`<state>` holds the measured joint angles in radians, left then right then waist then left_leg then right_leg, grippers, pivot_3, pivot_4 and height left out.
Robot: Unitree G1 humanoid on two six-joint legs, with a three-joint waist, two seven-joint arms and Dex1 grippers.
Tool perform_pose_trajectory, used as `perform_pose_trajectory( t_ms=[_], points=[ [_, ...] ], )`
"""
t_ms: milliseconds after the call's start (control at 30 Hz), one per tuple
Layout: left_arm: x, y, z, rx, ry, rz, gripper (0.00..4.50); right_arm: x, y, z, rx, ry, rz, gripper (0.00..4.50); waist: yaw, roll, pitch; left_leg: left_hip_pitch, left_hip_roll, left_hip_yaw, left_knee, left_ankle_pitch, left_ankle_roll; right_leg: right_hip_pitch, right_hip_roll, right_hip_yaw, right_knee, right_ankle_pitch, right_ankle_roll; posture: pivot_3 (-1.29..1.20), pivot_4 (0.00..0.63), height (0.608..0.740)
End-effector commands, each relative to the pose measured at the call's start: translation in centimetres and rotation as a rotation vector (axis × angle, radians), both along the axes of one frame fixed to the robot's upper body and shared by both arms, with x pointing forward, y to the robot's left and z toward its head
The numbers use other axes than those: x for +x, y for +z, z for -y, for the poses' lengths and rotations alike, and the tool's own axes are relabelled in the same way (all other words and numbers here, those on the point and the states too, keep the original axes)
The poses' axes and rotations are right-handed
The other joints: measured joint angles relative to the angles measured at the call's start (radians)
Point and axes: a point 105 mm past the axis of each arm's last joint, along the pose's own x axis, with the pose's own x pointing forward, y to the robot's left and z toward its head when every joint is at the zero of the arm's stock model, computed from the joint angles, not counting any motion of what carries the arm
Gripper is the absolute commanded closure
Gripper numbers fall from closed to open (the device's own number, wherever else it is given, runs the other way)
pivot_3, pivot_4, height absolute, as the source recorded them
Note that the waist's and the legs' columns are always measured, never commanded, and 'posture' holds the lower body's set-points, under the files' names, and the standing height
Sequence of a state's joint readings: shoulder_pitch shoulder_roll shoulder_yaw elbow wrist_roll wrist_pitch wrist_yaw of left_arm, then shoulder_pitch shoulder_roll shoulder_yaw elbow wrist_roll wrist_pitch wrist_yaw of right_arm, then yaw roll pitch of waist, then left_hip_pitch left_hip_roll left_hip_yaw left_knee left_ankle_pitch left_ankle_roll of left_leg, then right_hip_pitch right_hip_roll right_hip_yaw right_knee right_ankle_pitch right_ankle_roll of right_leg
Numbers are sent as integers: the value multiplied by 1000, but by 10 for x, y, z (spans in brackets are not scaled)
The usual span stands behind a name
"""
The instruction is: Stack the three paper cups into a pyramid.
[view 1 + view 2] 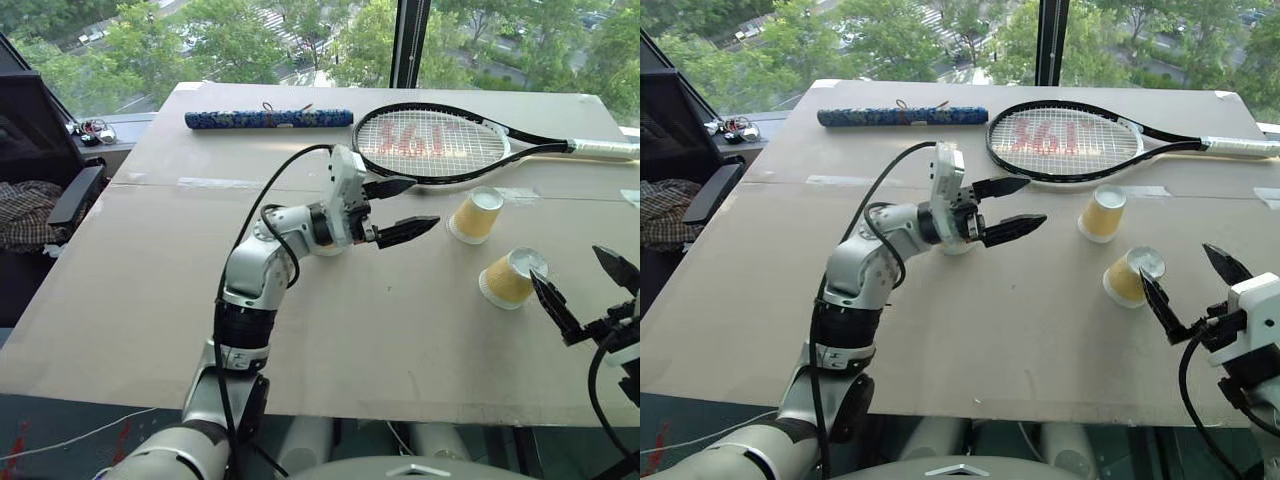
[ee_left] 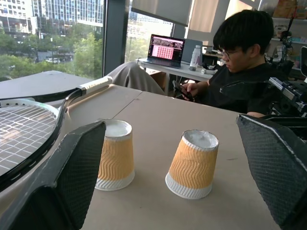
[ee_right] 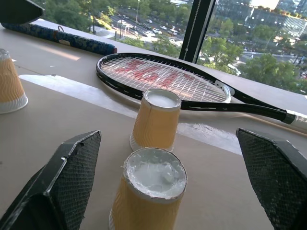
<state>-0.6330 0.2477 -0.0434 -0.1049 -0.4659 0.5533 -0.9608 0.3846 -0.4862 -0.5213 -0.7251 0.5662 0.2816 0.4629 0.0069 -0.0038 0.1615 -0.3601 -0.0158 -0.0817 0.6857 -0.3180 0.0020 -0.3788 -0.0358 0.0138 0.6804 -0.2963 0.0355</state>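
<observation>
Now | 3rd cup (image 3: pixel 9 81) hidden behind L gripper (image 1: pixel 400 208) | R gripper (image 1: pixel 590 290) part cut off | both jaws wide

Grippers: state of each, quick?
Left gripper: open, holding nothing.
Right gripper: open, holding nothing, beside the nearer paper cup.

the bench (image 1: pixel 150 300) carries a racket (image 1: pixel 435 145) near its far edge, handle toward the far right corner, with a blue tube (image 1: pixel 268 119) beside it along that edge. two cups (image 1: pixel 476 214) (image 1: pixel 511 277) stand upside down toward the right edge, apart. the left gripper (image 1: pixel 402 208) hovers mid-bench, jaws apart, pointing at them. the right gripper (image 1: pixel 582 283) sits at the right edge, jaws spread, just beside the nearer cup.
</observation>
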Motion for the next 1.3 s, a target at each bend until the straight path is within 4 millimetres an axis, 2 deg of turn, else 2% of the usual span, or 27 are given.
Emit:
perform_pose_trajectory(
  t_ms=[33, 100, 167, 300, 367, 433, 500, 567, 733, 800, 867, 1000, 1100, 1200, 1300],
  points=[
    [-7, 38, -18, -65, 40, 84, 44, 9, 18, 9, 27, -3, 44, 0, -4, 0, 0, 0, 0, 0, 0, 0, 0, 0, 0, 0, 0, 0, 0, 0, 150, 740],
    [-7, 47, -23, -90, 63, 56, 44, 13, 24, 13, 48, -1, 56, 0, -1, 0, 0, 0, 0, -2, -1, 0, 0, 0, 0, -2, 0, 0, 0, 0, 150, 740],
    [9, 49, -41, -93, 186, 9, 44, 23, 33, 15, 55, -4, 73, 0, 2, 0, 0, -1, 0, -3, -1, 0, 0, 0, 0, -3, -1, 0, 0, 0, 150, 740],
    [38, 34, -69, -12, 454, -34, 44, 36, 40, 20, 47, -26, 84, 0, -5, 0, 0, -1, 0, -2, -1, 0, 0, 0, 0, -2, -1, 0, 0, 0, 150, 740],
    [47, 45, -73, -86, 528, -33, 44, 41, 41, 18, 67, -15, 80, 0, -2, 0, 0, -1, 0, -3, -1, 0, 0, 0, 1, -3, 0, 0, 0, 0, 150, 740],
    [47, 57, -64, -165, 501, -43, 44, 45, 41, 15, 78, -1, 72, 0, 2, -1, 0, -2, 0, -2, -1, 0, 0, 0, 0, -3, -1, 0, 0, 0, 150, 740],
    [39, 70, -43, -213, 433, -28, 44, 51, 42, 11, 104, 28, 53, 0, 4, -1, 1, -2, 0, -2, 0, 0, 0, 0, 0, -3, -1, 0, 0, 0, 150, 740],
    [32, 72, -27, -212, 398, -12, 44, 55, 41, 11, 84, 36, 42, 0, 6, -2, 1, -3, 0, -2, 0, 0, 0, -1, 0, -3, -2, 0, 0, 0, 150, 740],
    [18, 55, -1, -129, 301, -8, 44, 63, 35, 4, 17, 56, 17, 0, 2, -1, 1, -2, 0, -2, -1, 0, 0, -1, 0, -2, -1, 0, 0, 0, 150, 740],
    [11, 46, 5, -112, 254, -29, 44, 61, 24, 0, -26, 85, -23, 0, -3, -1, 1, -2, 1, -2, -1, 0, 0, -1, 1, -1, -1, 0, 0, 0, 150, 740],
    [14, 30, 9, -39, 260, -51, 44, 62, 15, 1, -53, 74, -56, 0, -6, -1, 1, -2, 1, -2, -1, 0, 0, -1, 1, -1, -1, 0, 0, 0, 150, 740],
    [14, 8, 29, 63, 223, -74, 44, 61, 17, -1, -35, 112, -58, 0, -7, -1, 1, -2, 0, -1, -1, 0, 0, -1, 0, -1, -1, 0, 0, 0, 150, 740],
    [11, -7, 48, 121, 177, -30, 44, 64, 16, 4, -26, 82, -39, 0, -3, -1, 1, -2, -1, -2, 0, 0, 0, -1, 1, -1, -1, 1, 1, 0, 150, 740],
    [23, -12, 77, 140, 183, -48, 44, 64, 24, 6, 33, 78, -9, 0, 2, -1, 1, -2, -1, -2, 0, 0, 0, -1, 1, -1, -1, 1, 1, 0, 150, 740],
    [37, -13, 90, 180, 209, -5, 44, 64, 29, 6, 62, 67, 11, 0, 5, -1, 1, -3, -2, -2, 0, 0, 0, -1, 1, -1, -1, 1, 1, 0, 150, 740]
  ],
)
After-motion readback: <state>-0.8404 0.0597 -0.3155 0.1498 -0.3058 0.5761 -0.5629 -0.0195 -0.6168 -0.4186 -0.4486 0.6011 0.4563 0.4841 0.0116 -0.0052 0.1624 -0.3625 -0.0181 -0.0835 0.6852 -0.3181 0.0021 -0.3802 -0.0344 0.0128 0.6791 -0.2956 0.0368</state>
